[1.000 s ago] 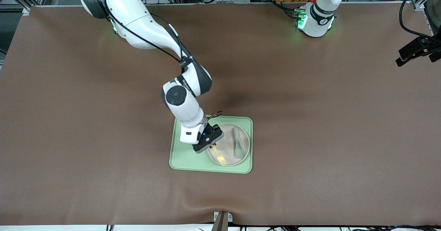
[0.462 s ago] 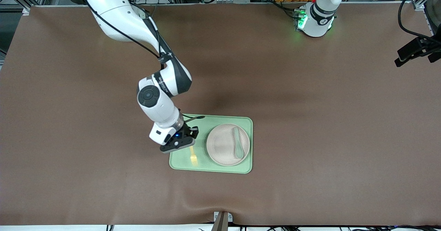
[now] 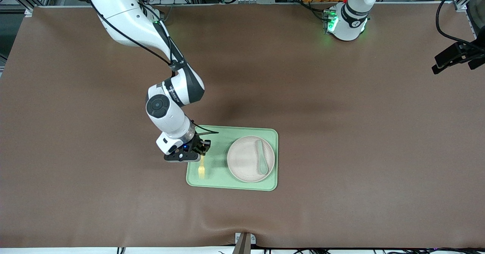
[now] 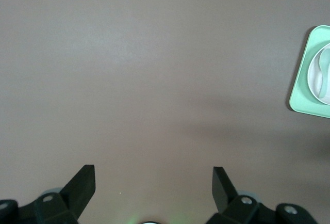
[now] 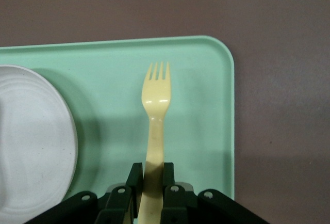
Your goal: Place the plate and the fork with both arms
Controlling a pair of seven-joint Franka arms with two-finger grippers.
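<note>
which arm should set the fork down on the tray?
Right. The right claw is shut on the fork, holding it over the bare part of the tray beside the plate. The left claw is open over bare table, waiting.

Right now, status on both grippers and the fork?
Right gripper shut on fork, over the tray beside plate. Left gripper open, waiting over bare table. Spoon lies on plate; nothing blocking.

A light green tray [image 3: 242, 184] is set on the brown table cover [image 3: 341, 133], near the front camera. A grey-green spoon [image 3: 261, 157] is laid toward the tray's left-arm end.
</note>
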